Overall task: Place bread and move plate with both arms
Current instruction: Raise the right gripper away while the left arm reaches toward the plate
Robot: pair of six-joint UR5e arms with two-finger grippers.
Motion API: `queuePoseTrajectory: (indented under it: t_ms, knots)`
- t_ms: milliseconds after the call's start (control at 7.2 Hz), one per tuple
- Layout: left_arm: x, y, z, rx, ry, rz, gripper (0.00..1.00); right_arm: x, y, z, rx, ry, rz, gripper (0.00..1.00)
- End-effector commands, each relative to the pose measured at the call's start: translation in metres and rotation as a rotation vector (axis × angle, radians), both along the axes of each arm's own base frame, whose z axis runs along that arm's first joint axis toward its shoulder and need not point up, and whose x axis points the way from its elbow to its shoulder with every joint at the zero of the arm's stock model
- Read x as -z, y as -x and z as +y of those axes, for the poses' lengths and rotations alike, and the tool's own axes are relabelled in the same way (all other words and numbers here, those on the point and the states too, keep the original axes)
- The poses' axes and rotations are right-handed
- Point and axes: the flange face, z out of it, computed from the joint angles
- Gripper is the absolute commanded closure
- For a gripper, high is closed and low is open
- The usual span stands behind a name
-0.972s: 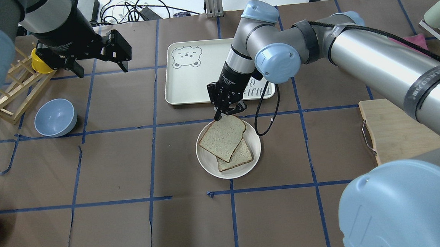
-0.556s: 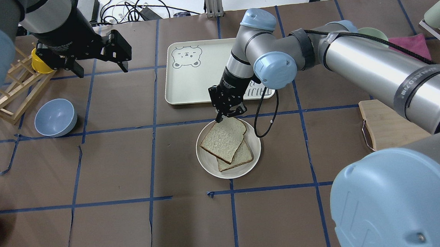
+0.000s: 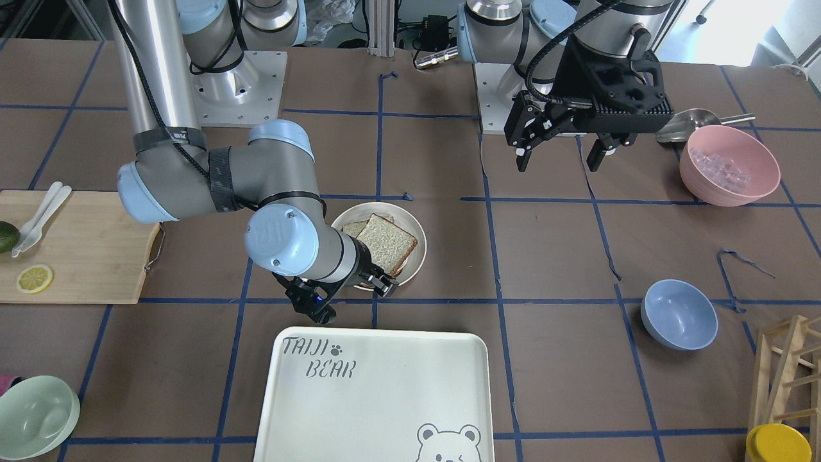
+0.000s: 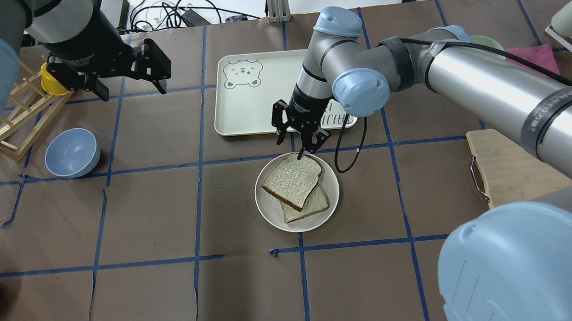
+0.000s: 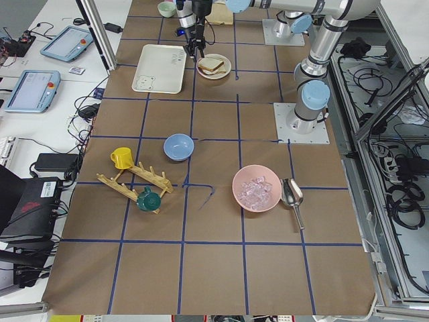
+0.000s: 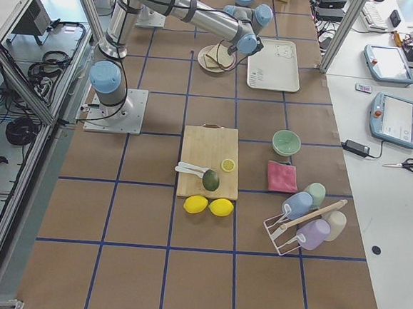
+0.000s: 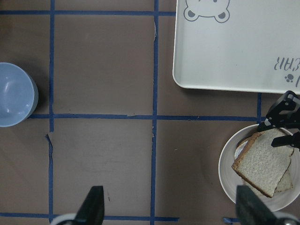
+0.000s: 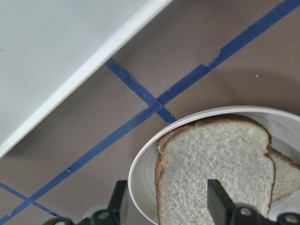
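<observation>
Nearest the robot, at mid-table: the plate point(image 4: 269, 213), round and cream-white, flat on the brown paper. Carries the bread point(image 4: 292, 181) crosswise on top of a second slice point(image 4: 316, 204), domed edge toward the far rim. Just beyond, over that far rim: the right gripper point(image 4: 290, 149), pointing down, jaws parted and gripping nothing. Straddles the crust from above, one finger over the bread, the other outside the rim; cannot tell whether either touches. Beside the plate's right side: a black cable loop point(image 4: 350, 151) hanging from the right arm. Next out, past a blue tape line: the bear-print tray point(image 4: 257, 97), near the plate but apart from it, its near edge partly covered by the right arm's wrist. Off to the left, well apart from the plate: a blue bowl point(image 4: 72, 152), then a wooden rack point(image 4: 1, 140) with a yellow cup point(image 4: 50, 83). Above that far-left stretch: the left gripper point(image 4: 134, 93), raised off the table, jaws wide apart, empty. Off to the right: a wooden cutting board point(image 4: 510, 166), partly hidden by the right arm.
</observation>
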Motion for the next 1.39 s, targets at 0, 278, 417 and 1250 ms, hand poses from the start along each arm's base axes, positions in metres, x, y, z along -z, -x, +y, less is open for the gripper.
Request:
queuePoseTrajectory:
  t_ms: [0,278,417,1250]
  knots:
    - [0.0,0.0,0.0,0.0,0.0,0.0,0.0,-0.06,0.03,0.005,-0.075,0.134,0.083,0.16]
    - [0.0,0.0,0.0,0.0,0.0,0.0,0.0,-0.117,0.067,0.015,-0.12,0.211,0.124,0.0]
    - [0.0,0.0,0.0,0.0,-0.002,0.0,0.0,-0.129,0.09,0.019,-0.209,0.211,0.141,0.0]
    - [0.015,0.001,0.003,0.007,-0.032,0.006,0.0,-0.213,0.14,0.063,-0.673,0.276,0.276,0.0]
